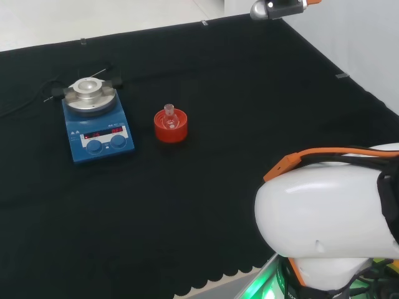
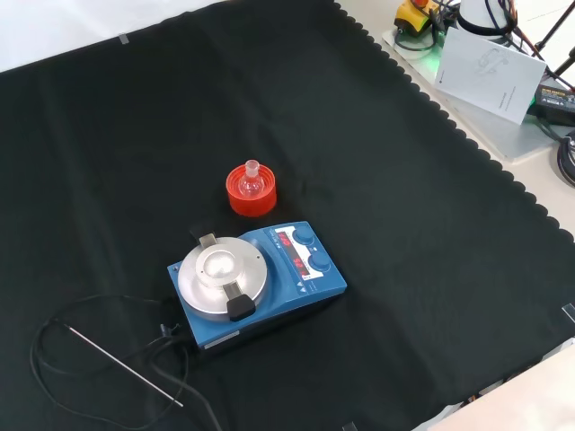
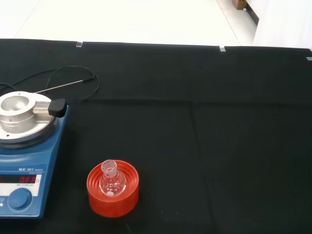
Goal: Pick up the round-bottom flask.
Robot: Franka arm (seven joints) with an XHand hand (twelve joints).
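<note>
A small clear round-bottom flask [image 1: 169,115] stands upright, neck up, in a red ribbed ring stand [image 1: 170,128] near the middle of the black cloth. In the front view the flask [image 2: 252,178] sits in its stand [image 2: 251,192] just behind the blue hotplate. The wrist view looks at the flask [image 3: 112,179] and the stand [image 3: 113,189] from some distance. The arm's white links [image 1: 330,218] stand at the right of the head view, well away from the flask.
A blue hotplate stirrer [image 1: 95,121] with a round metal top stands left of the stand in the head view, close to it [image 2: 256,283]. Its black cable and a thin metal probe [image 2: 126,366] lie on the cloth beside it. Papers and cables [image 2: 490,58] lie off the cloth's edge.
</note>
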